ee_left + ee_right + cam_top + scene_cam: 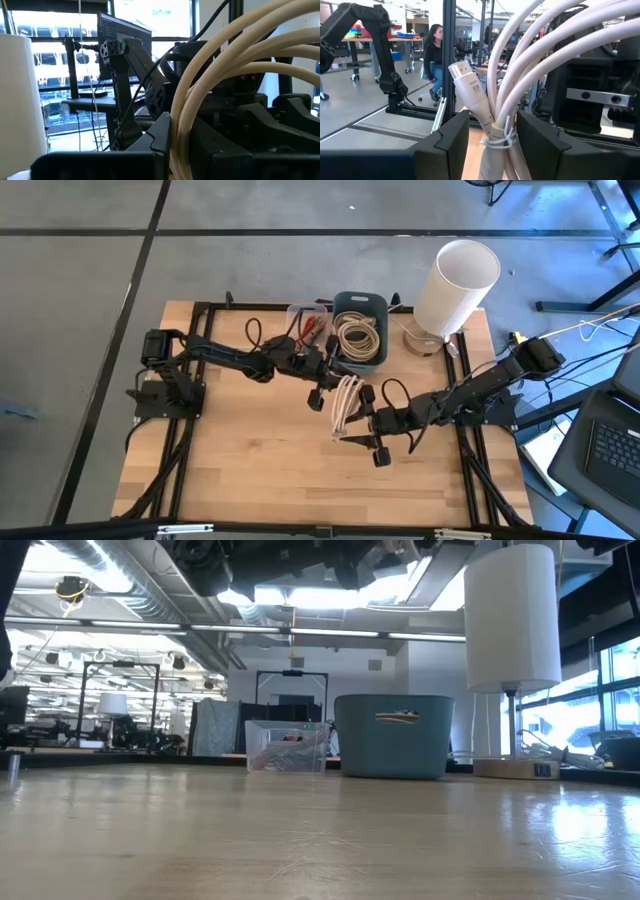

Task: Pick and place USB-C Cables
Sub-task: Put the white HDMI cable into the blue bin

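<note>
Both arms meet just in front of the teal bin point(377, 307), the landmark here, and a cream-white cable coil point(346, 402) hangs in the air between them, clear of the table point(250, 460).

The left gripper point(322, 392) sits on the coil's bin-side end, fingers narrowed tight on the loops. In the left wrist view the cream strands point(200, 90) arc right across the frame, pressed against the dark finger point(162, 135).

The right gripper point(372, 438) comes in from the coil's far end, away from the bin. Its fingers point(447, 145) stand fairly wide, one on each side of the tied neck of the coil point(495, 135), where a thin tie cinches the strands and a white plug point(467, 82) sticks up. Whether the pads actually press the cable there is hard to call; they look just beside it.

More cream coils point(358, 335) lie inside the bin. Beside it sits a clear box point(308, 322) holding red and black bundles, and on the bin's other side a white lamp point(455, 285). A person point(434, 55) sits in the room beyond.
</note>
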{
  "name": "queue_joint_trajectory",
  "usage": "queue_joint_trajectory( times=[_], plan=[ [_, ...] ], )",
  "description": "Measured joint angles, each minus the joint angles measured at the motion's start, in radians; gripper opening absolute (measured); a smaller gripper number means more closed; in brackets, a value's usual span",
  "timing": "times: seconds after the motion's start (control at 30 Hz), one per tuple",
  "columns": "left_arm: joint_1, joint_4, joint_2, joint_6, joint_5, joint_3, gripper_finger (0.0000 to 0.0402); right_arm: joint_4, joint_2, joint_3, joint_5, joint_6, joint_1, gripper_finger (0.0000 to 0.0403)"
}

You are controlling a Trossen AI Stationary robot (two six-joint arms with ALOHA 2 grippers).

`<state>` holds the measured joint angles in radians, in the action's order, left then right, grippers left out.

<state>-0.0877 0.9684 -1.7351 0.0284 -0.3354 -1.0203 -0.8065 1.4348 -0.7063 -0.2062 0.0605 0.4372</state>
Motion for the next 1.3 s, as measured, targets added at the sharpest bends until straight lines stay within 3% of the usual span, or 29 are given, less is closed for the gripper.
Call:
queue_joint_trajectory(
  times=[0.17, 0.37, 0.83, 1.03, 1.3],
  plan=[
    [0.0, -0.003, 0.0, 0.0, 0.001, 0.0, 0.0031, 0.023, 0.016, -0.02, -0.001, -0.027, -0.02, 0.0149],
    [0.003, 0.0, 0.002, 0.002, -0.007, 0.0, 0.0049, 0.074, 0.028, -0.057, -0.017, -0.021, -0.021, 0.0034],
    [0.023, -0.094, 0.019, 0.018, 0.061, 0.0, 0.0208, 0.22, -0.021, -0.057, -0.094, -0.006, -0.02, 0.0031],
    [0.022, -0.306, 0.114, -0.068, 0.165, -0.001, 0.0258, 0.429, -0.173, -0.057, -0.255, 0.017, 0.022, 0.0031],
    [0.023, -0.638, 0.247, -0.112, 0.344, -0.001, 0.0267, 0.86, -0.357, -0.058, -0.481, -0.128, 0.043, 0.0028]
  ],
)
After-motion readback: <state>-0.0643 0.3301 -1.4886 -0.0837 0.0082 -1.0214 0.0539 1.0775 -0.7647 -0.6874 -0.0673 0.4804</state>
